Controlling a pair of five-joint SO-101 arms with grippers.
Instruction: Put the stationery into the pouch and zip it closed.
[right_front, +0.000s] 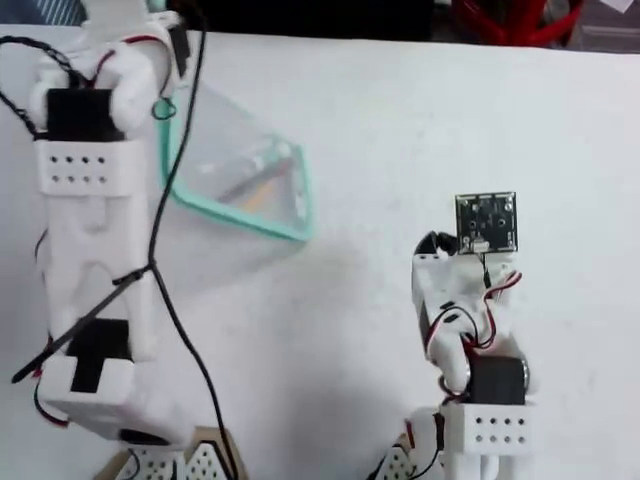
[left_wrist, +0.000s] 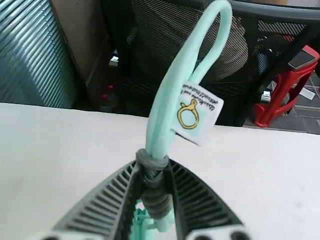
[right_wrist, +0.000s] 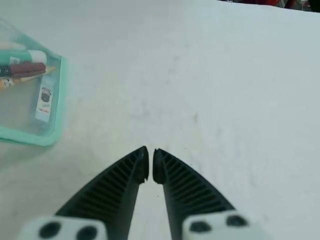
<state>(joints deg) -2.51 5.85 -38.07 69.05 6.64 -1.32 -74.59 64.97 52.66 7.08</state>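
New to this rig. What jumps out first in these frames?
The left pincer is shut on the mint loop of the clear pouch, which is at the far left of the table with pens inside. The right pincer is shut on nothing, above bare table and apart from the pouch.
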